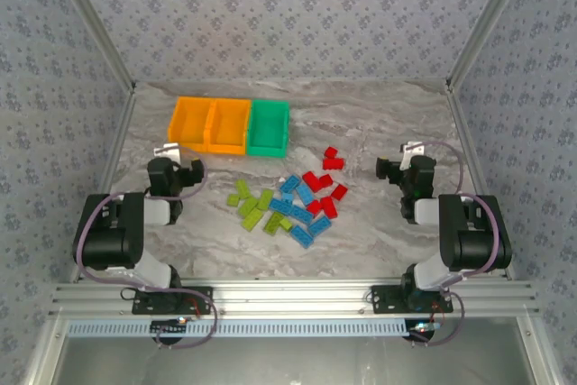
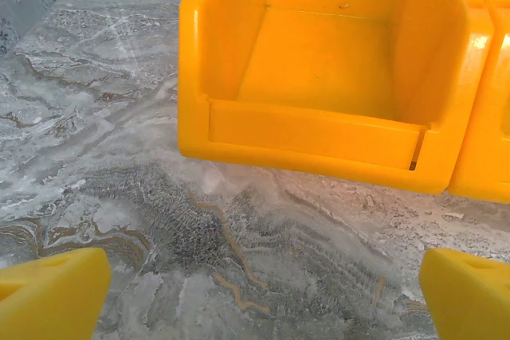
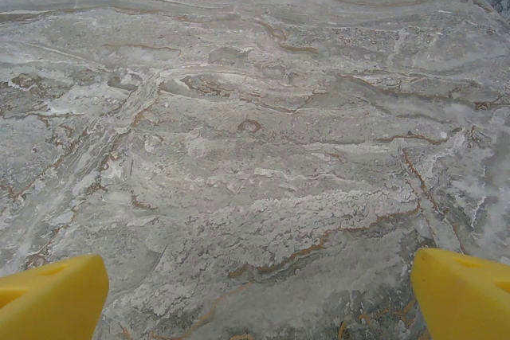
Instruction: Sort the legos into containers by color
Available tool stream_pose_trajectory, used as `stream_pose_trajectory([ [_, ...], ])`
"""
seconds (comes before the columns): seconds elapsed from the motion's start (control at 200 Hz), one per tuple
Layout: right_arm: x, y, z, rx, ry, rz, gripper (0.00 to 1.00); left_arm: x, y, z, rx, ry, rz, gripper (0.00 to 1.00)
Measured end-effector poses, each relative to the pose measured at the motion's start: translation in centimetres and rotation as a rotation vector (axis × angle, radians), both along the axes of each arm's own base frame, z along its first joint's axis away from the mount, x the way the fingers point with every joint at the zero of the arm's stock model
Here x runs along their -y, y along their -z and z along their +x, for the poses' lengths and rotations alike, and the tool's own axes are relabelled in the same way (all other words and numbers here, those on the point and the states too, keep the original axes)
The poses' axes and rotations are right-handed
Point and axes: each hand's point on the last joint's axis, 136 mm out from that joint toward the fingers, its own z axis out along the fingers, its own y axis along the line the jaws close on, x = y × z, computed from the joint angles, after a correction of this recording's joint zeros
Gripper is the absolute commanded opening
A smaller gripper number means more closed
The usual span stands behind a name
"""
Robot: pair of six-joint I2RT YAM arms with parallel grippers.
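Observation:
The legos lie loose on the marble table between the arms: lime green bricks (image 1: 252, 205) at the left, light blue ones (image 1: 297, 209) in the middle, red ones (image 1: 325, 185) at the right. The containers stand in a row at the back: two orange bins (image 1: 209, 124) and a green bin (image 1: 269, 126). My left gripper (image 1: 178, 173) is open, just in front of the leftmost orange bin (image 2: 335, 77), which is empty. My right gripper (image 1: 397, 169) is open over bare table to the right of the red bricks. Yellow fingertips (image 2: 48, 292) (image 3: 48, 296) frame each wrist view, nothing between them.
Patterned walls enclose the table on three sides. A metal rail (image 1: 288, 299) runs along the near edge where both arm bases are bolted. Bare marble (image 3: 255, 157) lies ahead of the right gripper.

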Motion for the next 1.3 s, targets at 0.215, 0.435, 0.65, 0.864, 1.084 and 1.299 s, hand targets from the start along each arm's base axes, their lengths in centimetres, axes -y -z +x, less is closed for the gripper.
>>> stream_pose_trajectory([
  [0.215, 0.0, 0.0, 0.0, 0.000, 0.000, 0.000, 1.00, 0.0, 0.0, 0.0, 0.000, 0.000, 0.000, 0.99],
  [0.435, -0.1, 0.0, 0.0, 0.000, -0.009, 0.005, 1.00, 0.0, 0.0, 0.0, 0.000, 0.000, 0.000, 0.99],
  [0.65, 0.1, -0.5, -0.4, -0.013, 0.004, 0.001, 1.00, 0.0, 0.0, 0.0, 0.000, 0.000, 0.001, 0.99],
  [0.864, 0.8, -9.8, -3.2, 0.078, 0.150, 0.135, 1.00, -0.4, -2.3, -0.7, 0.030, -0.044, 0.029, 0.99],
  [1.084, -3.7, -18.7, -7.9, 0.036, 0.084, 0.416, 1.00, -0.8, -12.4, -1.9, 0.083, -0.207, -0.168, 0.99],
  [1.299, -14.5, -12.1, -13.2, -0.449, -0.190, 0.505, 1.00, 7.0, -14.5, -3.7, -0.127, -0.019, -0.384, 0.99],
])
